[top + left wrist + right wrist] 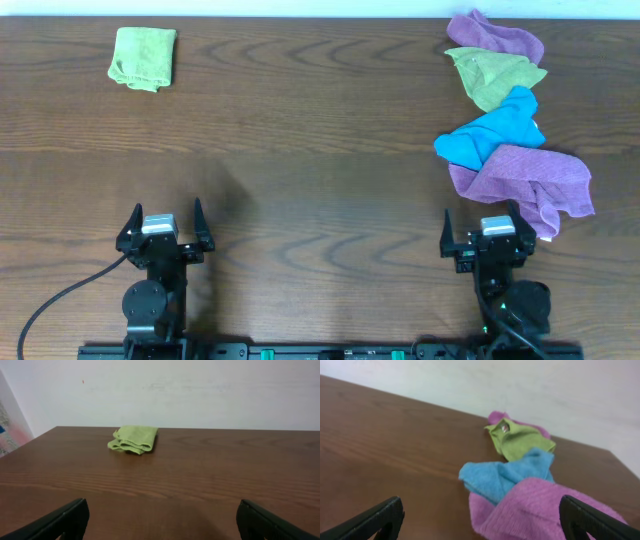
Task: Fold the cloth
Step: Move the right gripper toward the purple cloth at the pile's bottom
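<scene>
The cloth [530, 180] is a mauve-purple towel lying crumpled at the right of the table, partly under a blue cloth [492, 133]. In the right wrist view the cloth [545, 510] fills the lower right, just ahead of my right gripper [480, 510]. That right gripper [487, 222] stands open directly in front of the cloth's near edge, holding nothing. At the front left, far from the cloth, my left gripper [167, 212] is open over bare wood. The left gripper [162, 510] has only table between its fingers.
Behind the blue cloth lie a lime-green cloth [495, 75] and a more violet purple cloth [495, 35] near the back right edge. A folded lime-green cloth [143, 57] sits at the back left and shows ahead in the left wrist view [133, 439].
</scene>
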Available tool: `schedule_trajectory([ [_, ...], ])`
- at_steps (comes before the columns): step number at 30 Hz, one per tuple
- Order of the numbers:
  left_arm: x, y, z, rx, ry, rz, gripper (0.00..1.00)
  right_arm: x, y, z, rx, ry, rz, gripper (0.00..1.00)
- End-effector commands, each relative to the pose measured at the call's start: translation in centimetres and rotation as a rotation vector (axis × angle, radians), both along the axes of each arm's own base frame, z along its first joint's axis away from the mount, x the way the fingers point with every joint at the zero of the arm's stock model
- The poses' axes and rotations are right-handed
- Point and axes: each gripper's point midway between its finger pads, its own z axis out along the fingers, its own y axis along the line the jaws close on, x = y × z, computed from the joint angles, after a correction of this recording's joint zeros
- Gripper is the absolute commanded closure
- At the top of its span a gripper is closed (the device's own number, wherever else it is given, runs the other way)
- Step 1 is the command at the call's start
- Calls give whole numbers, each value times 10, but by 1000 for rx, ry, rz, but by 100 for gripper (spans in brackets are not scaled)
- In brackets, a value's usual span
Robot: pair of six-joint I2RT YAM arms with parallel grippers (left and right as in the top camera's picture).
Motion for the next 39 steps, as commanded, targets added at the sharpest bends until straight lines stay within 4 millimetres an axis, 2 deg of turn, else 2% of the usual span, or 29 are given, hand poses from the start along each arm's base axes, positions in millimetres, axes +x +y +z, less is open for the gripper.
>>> schedule_trajectory([
  [1,-2,8,-18,17,59,46,5,1,-7,14,-18,-63,-40,1],
  [3,-2,8,-18,17,59,46,5,2,-7,39,-4,-163,-41,1],
  [5,-2,8,-18,17,59,46,5,-6,-8,90,28,-373,-43,1],
  [6,-2,8,-18,17,59,46,4,-10,-11,107,40,-445,-58,1],
  [8,-2,8,-18,17,59,46,5,-14,-30,114,112,-478,-160,1],
  [11,-2,8,-18,17,59,46,5,-14,-60,96,276,-432,-320,1],
  [13,-2,8,-18,17,59,46,5,-11,-68,89,304,-395,-361,1],
  [17,-2,8,-18,17,59,46,5,-7,-102,63,379,-196,-553,1],
  [18,-2,8,-18,17,59,46,5,-6,-107,62,386,-163,-580,1],
  [23,-2,8,-18,17,59,46,5,14,-134,51,424,56,-681,1],
  [26,-2,8,-18,17,59,46,5,35,-144,45,489,208,-683,1],
  [28,-2,8,-18,17,59,46,5,56,-139,34,550,388,-627,1],
  [31,-2,8,-18,17,59,46,5,76,-129,17,602,525,-562,1],
  [35,-2,8,-18,17,59,46,5,81,-109,-14,676,661,-482,1],
  [39,-2,8,-18,17,59,46,5,80,-109,-35,689,728,-497,1],
])
